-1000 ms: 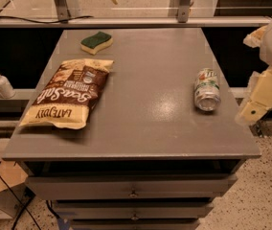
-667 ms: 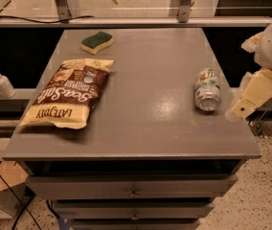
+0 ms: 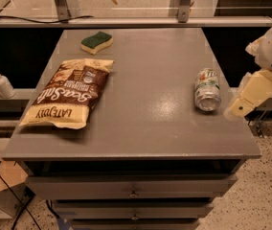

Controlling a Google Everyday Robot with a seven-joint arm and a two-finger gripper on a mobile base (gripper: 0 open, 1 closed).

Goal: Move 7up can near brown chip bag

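The 7up can (image 3: 207,89) lies on its side on the right part of the counter (image 3: 150,128), a little in from the right edge. One shiny metal end faces the viewer and its length runs away toward the back. Its body is silver-white with green markings, and it looks small, smooth and round; lying like this, I judge it would roll sideways at a light nudge.

The pincer (image 3: 241,104) hangs just beside the can, to its right, over the counter's right edge and apart from the can. It carries nothing. It is wide open.

The brown chip bag (image 3: 69,94) lies flat on the left part of the counter, well apart from the can, with a broad stretch of bare grey surface between them. It has a brown centre with white "Sea Salt" script, cream-yellow ends and a crinkled skin.

By my reading, the task is at its very start: the can is not yet grasped, and the whole carry across to the bag is left.

A green-and-yellow sponge (image 3: 96,41) sits behind the bag near the back edge. A pump bottle (image 3: 1,82) stands off the counter to the left.
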